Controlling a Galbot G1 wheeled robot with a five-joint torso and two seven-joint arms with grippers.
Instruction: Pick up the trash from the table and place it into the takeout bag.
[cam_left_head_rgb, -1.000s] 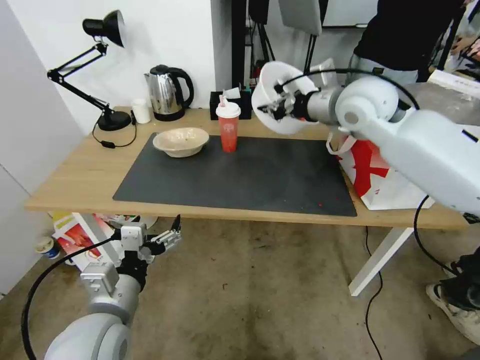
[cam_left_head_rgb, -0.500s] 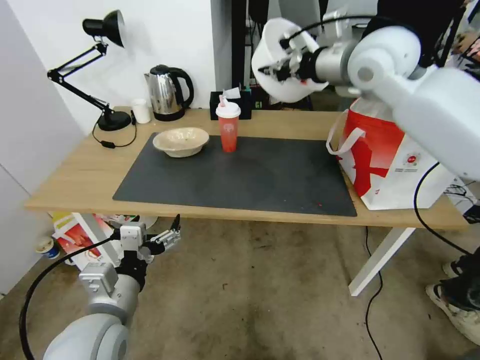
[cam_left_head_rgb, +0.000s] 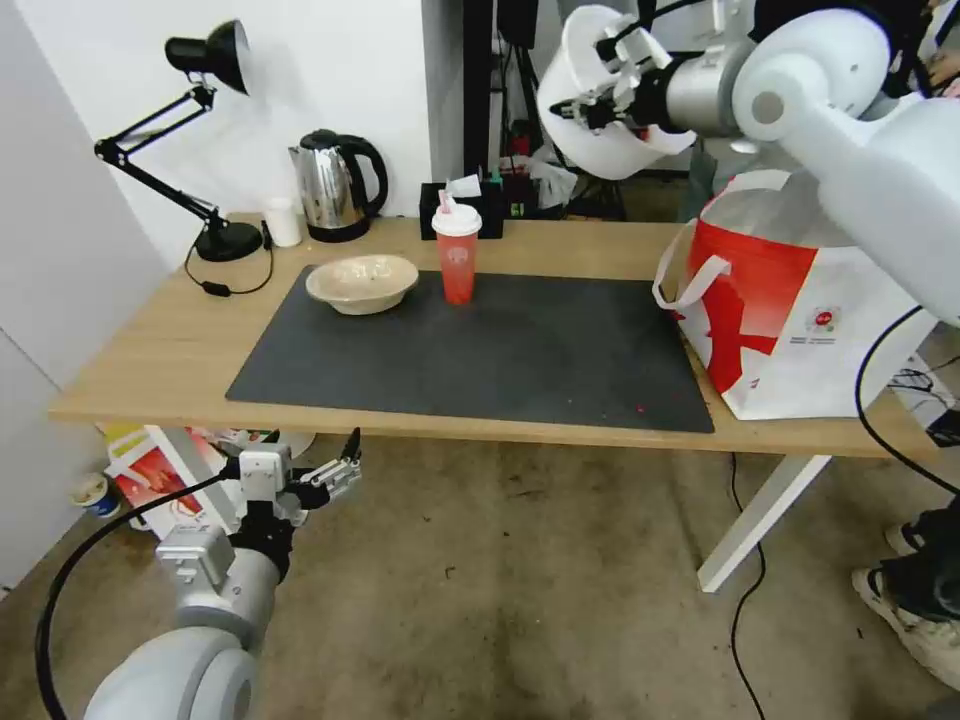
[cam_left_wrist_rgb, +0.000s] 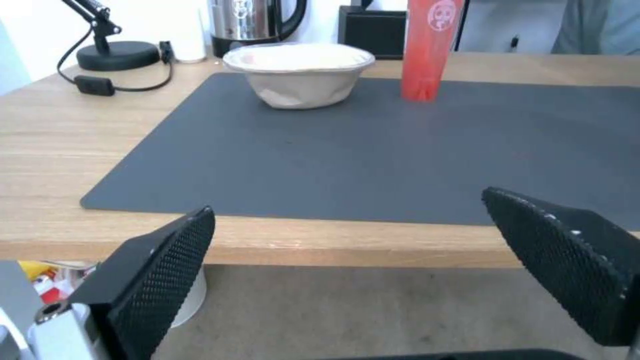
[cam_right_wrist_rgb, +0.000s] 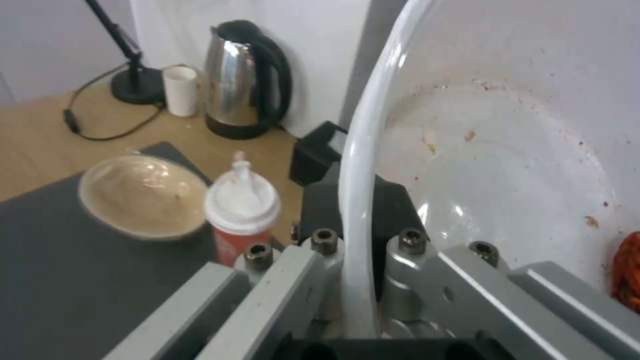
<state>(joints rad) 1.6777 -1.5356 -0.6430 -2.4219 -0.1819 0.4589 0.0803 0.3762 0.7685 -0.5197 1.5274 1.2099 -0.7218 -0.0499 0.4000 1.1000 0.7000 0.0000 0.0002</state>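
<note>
White plastic bowl (cam_left_head_rgb: 600, 110) – clamped by its rim in the right gripper (cam_left_head_rgb: 590, 105) – has risen higher, nearer the takeout bag (cam_left_head_rgb: 800, 300); left gripper (cam_left_head_rgb: 320, 480) idles apart.

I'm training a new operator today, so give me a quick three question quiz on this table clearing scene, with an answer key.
1. True or false: the right gripper is shut on the rim of the white bowl and holds it tipped on its side in the air.
2. Which pieces of trash are on the grey mat?
A. the beige bowl and the red cup
B. the red cup alone
C. none
3. Fill in: the left gripper hangs open below the front edge of the ____.

Key
1. True
2. A
3. table
</note>
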